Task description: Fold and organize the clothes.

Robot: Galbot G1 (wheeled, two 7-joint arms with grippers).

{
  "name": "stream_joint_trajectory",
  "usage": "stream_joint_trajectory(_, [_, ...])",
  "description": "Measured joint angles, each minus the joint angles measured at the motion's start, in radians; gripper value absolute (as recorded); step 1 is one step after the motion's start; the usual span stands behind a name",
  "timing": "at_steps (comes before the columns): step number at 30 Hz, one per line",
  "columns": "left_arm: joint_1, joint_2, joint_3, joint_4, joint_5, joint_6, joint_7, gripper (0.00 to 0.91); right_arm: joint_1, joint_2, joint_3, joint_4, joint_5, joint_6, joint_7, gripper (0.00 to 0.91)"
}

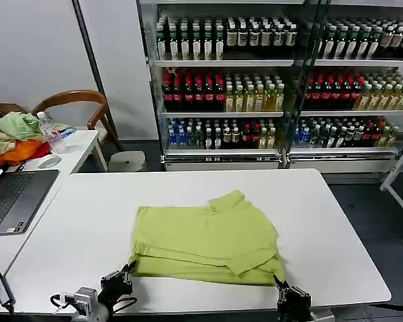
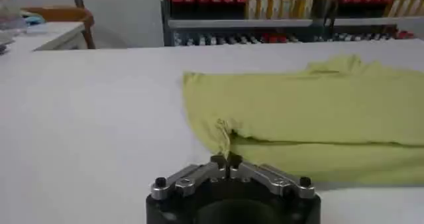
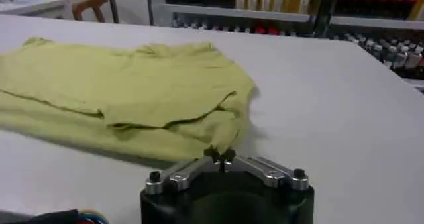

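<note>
Both grippers pinch the near hem, ready to fold.

In the head view, the left gripper (image 1: 127,272) at lower left and the right gripper (image 1: 280,284) at lower right are each closed on a near corner of the T-shirt (image 1: 205,241), lying partly folded at centre frame on the white table (image 1: 322,215). I'd lift both corners evenly, carry them away together, and keep the hem taut.

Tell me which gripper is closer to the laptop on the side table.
Left. The left gripper pinches the T-shirt's near left corner, on the laptop's side. The right gripper is at the shirt's opposite near corner, farther away.
</note>
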Motion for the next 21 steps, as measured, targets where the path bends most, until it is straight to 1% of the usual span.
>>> stream_joint_trajectory(7, [0.029,0.004,-0.015,-0.039,0.019,0.018,-0.001,0.907,-0.037,-0.007,0.020,0.033,-0.026,-0.004,-0.002,0.907])
stream_joint_trajectory(12, [0.037,0.015,-0.037,-0.083,0.020,0.037,0.003,0.907,-0.069,-0.036,0.071,0.079,-0.021,-0.021,-0.023,0.907])
stream_joint_trajectory(17, [0.025,0.036,-0.075,-0.103,-0.008,0.051,0.016,0.907,-0.057,-0.078,0.143,0.132,0.038,-0.047,-0.033,0.907])
stream_joint_trajectory(21, [-0.006,0.054,-0.083,-0.101,-0.032,0.051,0.027,0.907,0.027,-0.087,0.155,0.129,0.089,-0.077,-0.029,0.907])
